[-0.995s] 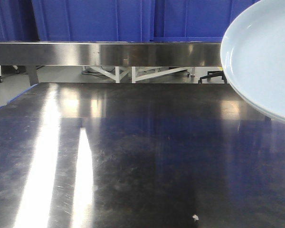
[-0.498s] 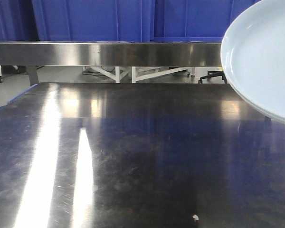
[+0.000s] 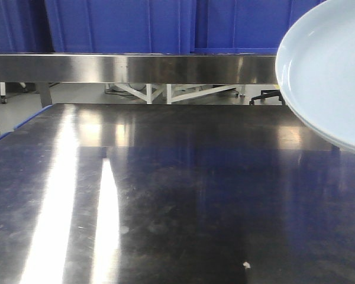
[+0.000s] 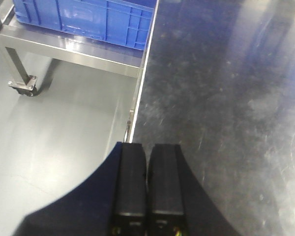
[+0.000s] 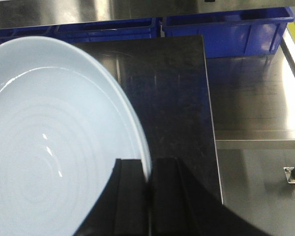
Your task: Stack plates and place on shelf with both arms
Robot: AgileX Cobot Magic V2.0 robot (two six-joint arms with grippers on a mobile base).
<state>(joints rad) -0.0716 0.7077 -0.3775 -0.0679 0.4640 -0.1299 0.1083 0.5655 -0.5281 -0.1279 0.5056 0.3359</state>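
Note:
A large pale bluish-white plate [image 3: 328,71] hangs tilted in the air at the right edge of the front view, above the dark steel table [image 3: 165,195]. A second rim line shows under its lower edge; I cannot tell whether two plates are stacked. In the right wrist view the plate [image 5: 49,147] fills the left side, and my right gripper [image 5: 148,169] is shut on its rim. My left gripper [image 4: 147,147] is shut with nothing in it, hovering over the table's left edge [image 4: 137,98]. Neither gripper shows in the front view.
A long steel shelf [image 3: 136,66] runs across the back behind the table, with blue crates [image 3: 106,23] on it. More blue crates [image 5: 226,34] sit on a steel rack beyond the table's far end. Left of the table stands a wheeled rack with a blue crate [image 4: 83,19] above grey floor [image 4: 54,123].
The background and table have shifted slightly in the front view, as if the camera moved a little. The plate keeps its place at the right edge.

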